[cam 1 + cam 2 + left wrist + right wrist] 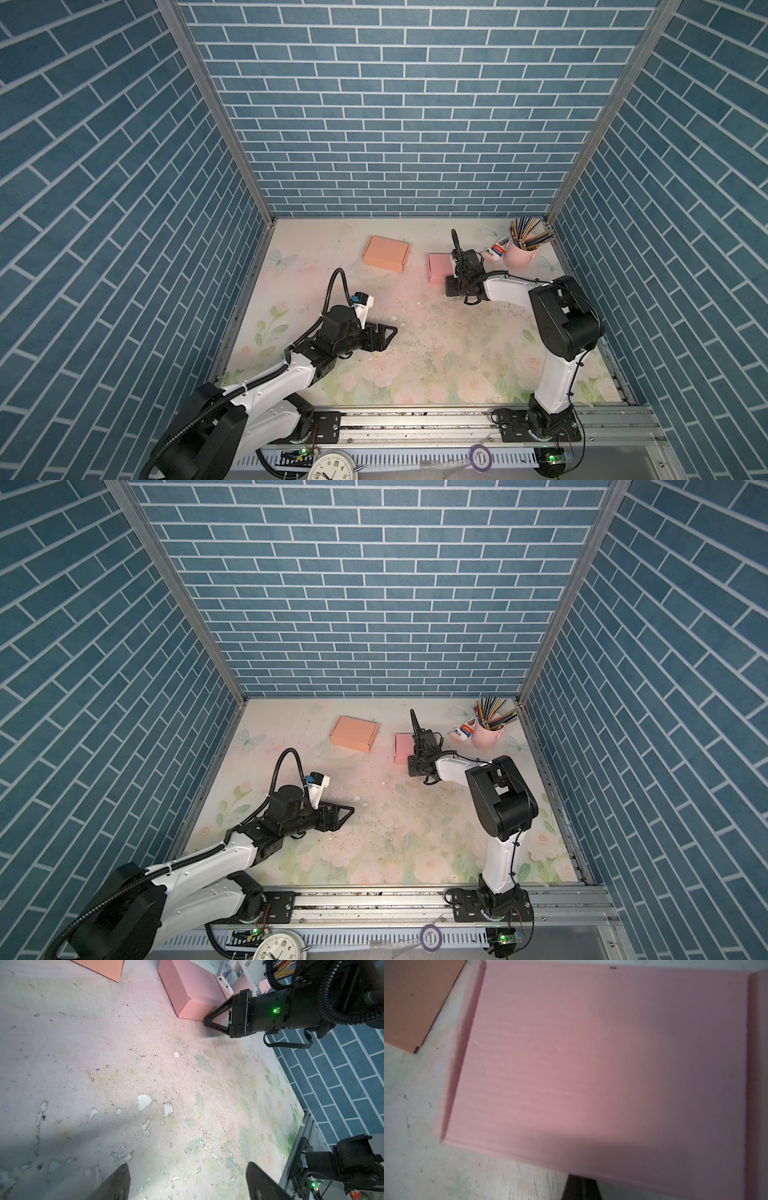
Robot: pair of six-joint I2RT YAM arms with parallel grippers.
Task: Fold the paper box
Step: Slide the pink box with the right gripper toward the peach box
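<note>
Closest to the camera, a white alarm clock (332, 467) and a purple tape ring (479, 457) are lying at the front edge, just ahead of the metal rail (415, 422). Beyond it, the floral-printed surface (436, 357) is showing scuffs and chipped patches.

The left gripper (187, 1184) is hovering low over the left middle of the surface. Its fingers (119, 1182) are standing spread wide and holding nothing.

The pink paper box (438, 266) is sitting closed and flat on the surface toward the back, right of centre. In the right wrist view its lid (591, 1064) is filling most of the frame.

The right gripper (208, 1022) is reaching down at the middle of the box's near side, its fingers pressed together into a single point and gripping nothing. The tip is sitting low at the surface, right against the box's side. Whether it is actually touching the cardboard I cannot tell.

An orange paper box (386, 253), also closed, is lying to the left of the pink one, apart from it. At the back right corner a pink cup (518, 257) is standing upright, packed with coloured pencils (530, 232). A small white labelled item (494, 250) is lying just beside it. Blue brick-patterned walls (395, 124) are enclosing the surface on three sides.
</note>
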